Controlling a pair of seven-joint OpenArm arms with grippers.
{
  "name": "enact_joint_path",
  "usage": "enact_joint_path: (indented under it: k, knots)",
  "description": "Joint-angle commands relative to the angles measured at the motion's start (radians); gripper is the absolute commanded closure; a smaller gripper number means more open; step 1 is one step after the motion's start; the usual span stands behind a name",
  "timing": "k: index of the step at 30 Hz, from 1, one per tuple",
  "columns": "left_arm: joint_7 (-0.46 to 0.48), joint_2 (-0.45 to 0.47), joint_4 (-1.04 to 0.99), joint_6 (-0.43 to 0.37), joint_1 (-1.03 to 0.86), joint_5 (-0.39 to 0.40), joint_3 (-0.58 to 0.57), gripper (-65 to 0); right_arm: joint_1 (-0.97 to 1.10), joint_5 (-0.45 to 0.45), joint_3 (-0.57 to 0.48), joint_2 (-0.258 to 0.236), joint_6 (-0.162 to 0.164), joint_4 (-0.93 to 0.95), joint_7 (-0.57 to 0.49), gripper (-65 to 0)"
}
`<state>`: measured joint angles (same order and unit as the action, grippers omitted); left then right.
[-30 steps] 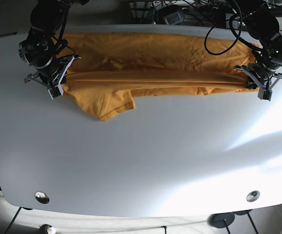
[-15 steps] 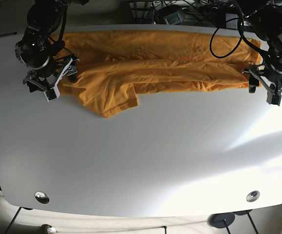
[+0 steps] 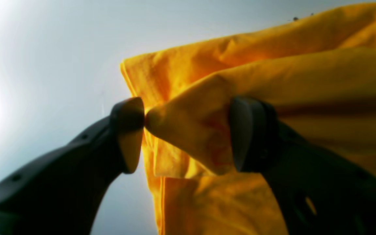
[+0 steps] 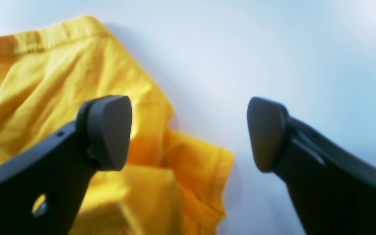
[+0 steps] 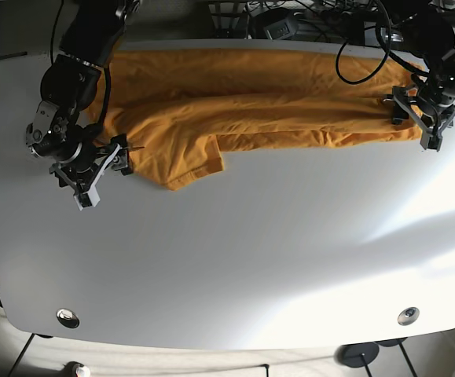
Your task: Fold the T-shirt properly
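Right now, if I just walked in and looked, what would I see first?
A big orange T-shirt stretched along the far edge of the white table, with one sleeve sticking out toward you. The left gripper is around a bunched corner of it, jaws apart. The right gripper is open over bare table beside the sleeve, holding nothing.

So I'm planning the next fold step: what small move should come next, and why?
Probably bring the right gripper back onto the sleeve. Its fingers stand open with nothing between them, while the left gripper has a fold of the T-shirt between its own.
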<state>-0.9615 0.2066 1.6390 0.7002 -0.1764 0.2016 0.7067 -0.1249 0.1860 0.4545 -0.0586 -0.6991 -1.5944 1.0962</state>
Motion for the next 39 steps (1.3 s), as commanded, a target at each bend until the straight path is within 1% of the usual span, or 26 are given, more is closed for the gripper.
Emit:
enact_joint_path:
  k: [1, 3, 6, 8, 10, 12, 14, 16, 17, 18, 19, 20, 22, 24, 25, 26, 29, 31, 33, 34, 36, 37, 39]
  knots:
    - [0.059, 0.014, 0.0, -0.002, 0.001, 0.008, 0.001, -38.5, -0.042, 0.017, -0.038, 0.003, 0.001, 0.061, -0.057, -52.5]
    - [0.06, 0.015, -0.013, -0.002, 0.001, 0.008, 0.001, -38.5, -0.045, 0.017, -0.073, 0.007, 0.001, 0.102, -0.092, -52.5]
    - [0.06, 0.015, -0.009, -0.002, 0.001, 0.008, 0.0, -38.5, -0.042, 0.027, -0.13, 0.009, 0.001, 0.141, -0.106, -52.5]
    - [0.06, 0.015, -0.01, -0.002, 0.001, 0.008, 0.0, -38.5, -0.04, 0.03, -0.13, 0.012, 0.001, 0.185, -0.132, -52.5]
    - [0.06, 0.012, -0.009, -0.002, 0.001, 0.009, 0.0, -38.5, -0.04, 0.027, -0.13, 0.027, 0.001, 0.217, -0.173, -52.5]
    - [0.06, 0.012, -0.01, -0.002, 0.001, 0.008, 0.0, -38.5, -0.04, 0.022, -0.132, 0.029, 0.001, 0.245, -0.187, -52.0]
    - [0.06, 0.014, -0.01, -0.002, 0.001, 0.009, 0.0, -38.5, -0.042, 0.028, -0.132, 0.029, 0.001, 0.254, -0.189, -41.7]
    - [0.06, 0.014, -0.01, -0.002, 0.001, 0.008, 0.0, -38.5, -0.04, 0.03, -0.132, 0.03, 0.001, 0.253, -0.189, -24.9]
    - [0.06, 0.014, -0.012, -0.002, 0.002, 0.008, 0.0, -38.5, -0.04, 0.03, -0.132, 0.03, 0.001, 0.253, -0.189, -12.0]
    - [0.06, 0.014, -0.012, -0.002, 0.004, 0.008, 0.0, -38.5, -0.04, 0.03, -0.132, 0.03, 0.001, 0.253, -0.189, -4.8]
    - [0.06, 0.014, -0.012, -0.002, 0.005, 0.008, 0.0, -38.5, -0.04, 0.03, -0.132, 0.03, 0.001, 0.25, -0.189, -1.7]
    - [0.06, 0.014, -0.012, -0.002, 0.005, 0.008, 0.0, -38.5, -0.04, 0.03, -0.132, 0.03, 0.001, 0.233, -0.187, -2.2]
    - [0.06, 0.014, -0.013, -0.002, 0.005, 0.008, -0.002, -38.5, -0.012, 0.031, -0.132, 0.03, 0.001, 0.141, -0.179, -1.9]
    - [0.06, 0.014, -0.013, -0.002, 0.005, 0.006, -0.002, -38.5, 0.009, 0.031, -0.128, 0.033, 0.001, 0.004, -0.103, -1.9]
    - [0.06, 0.014, -0.013, -0.002, 0.007, 0.006, -0.002, -38.5, 0.029, 0.031, -0.125, 0.041, 0.001, -0.048, -0.067, -1.9]
    - [0.06, 0.014, -0.013, -0.002, 0.007, 0.006, -0.002, -38.5, 0.064, 0.031, -0.125, 0.053, 0.001, -0.14, -0.035, -1.9]
    - [0.06, 0.014, -0.013, -0.002, 0.008, 0.006, -0.003, -38.5, 0.147, 0.031, -0.125, 0.062, 0.001, -0.324, 0.015, -1.9]
    - [0.06, 0.014, -0.015, -0.002, 0.008, 0.006, -0.003, -38.5, 0.198, 0.03, -0.122, 0.092, 0.001, -0.418, 0.058, -1.9]
    - [0.06, 0.015, -0.024, -0.002, 0.008, 0.006, -0.003, -38.5, 0.244, 0.03, -0.089, 0.115, 0.001, -0.446, 0.077, -1.9]
    - [0.06, 0.015, -0.046, -0.002, 0.008, 0.006, -0.003, -38.5, 0.27, 0.03, -0.052, 0.125, 0.001, -0.446, 0.074, -1.9]
    - [0.062, 0.018, -0.072, -0.002, 0.01, 0.006, -0.003, -38.5, 0.302, 0.03, -0.018, 0.128, 0.001, -0.442, 0.072, -1.9]
    - [0.062, 0.035, -0.079, -0.002, 0.01, 0.008, -0.003, -38.5, 0.319, 0.03, -0.003, 0.13, 0.001, -0.438, 0.071, -2.1]
    - [0.062, 0.04, -0.082, -0.002, 0.01, 0.009, -0.003, -38.5, 0.327, 0.03, 0.02, 0.125, 0.001, -0.438, 0.069, -4.1]
